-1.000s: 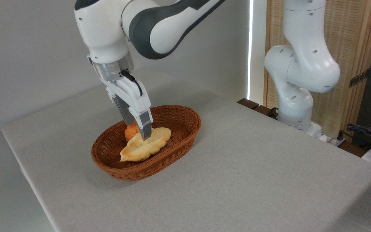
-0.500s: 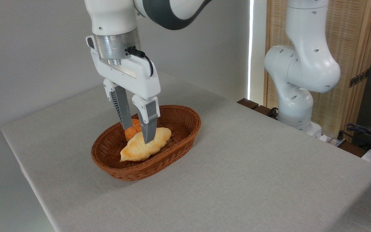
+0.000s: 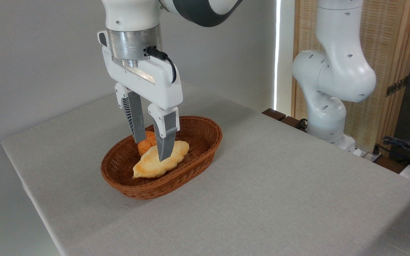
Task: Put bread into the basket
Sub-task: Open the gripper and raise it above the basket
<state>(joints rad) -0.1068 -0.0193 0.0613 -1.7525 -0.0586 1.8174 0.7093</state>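
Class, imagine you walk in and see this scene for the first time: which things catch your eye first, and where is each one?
The white robot arm's gripper stands out at upper left of centre, its grey fingers open and pointing down at the near edge of the basket. That reddish-brown wicker basket sits on the grey table, holding a pale golden leaf-shaped pastry with a small orange bun behind it.

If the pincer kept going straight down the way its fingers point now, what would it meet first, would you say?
Most likely the basket's near rim. The open, empty pincer points down at the near edge of the basket, its fingers overlapping the flat pastry and the round bun. Whether the rim or the table comes first is hard to judge from this single view.
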